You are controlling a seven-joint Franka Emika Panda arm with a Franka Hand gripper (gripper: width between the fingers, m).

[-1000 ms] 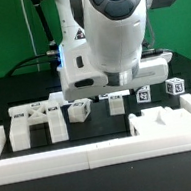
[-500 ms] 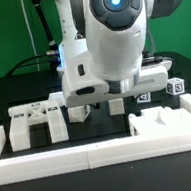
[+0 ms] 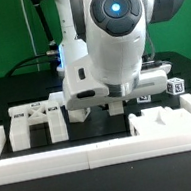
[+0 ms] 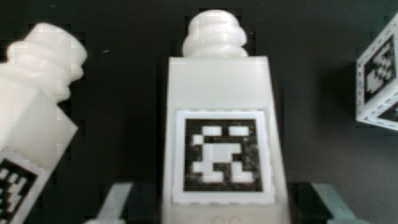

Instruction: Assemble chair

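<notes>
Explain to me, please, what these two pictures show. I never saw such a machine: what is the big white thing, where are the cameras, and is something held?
The big white machine is a robot arm that builds a chair from loose white parts. The exterior view comes from a camera off the arm. It shows a black table with a slotted slab, a small tagged cube, a bigger blocky piece and a long white rail in front. The wrist view comes from a camera on the arm's wrist, looking at its gripper. A white post with a knobbed tip and a square tag sits between the two fingers. Whether they already press it, the pictures do not tell. A second post lies beside it, apart.
</notes>
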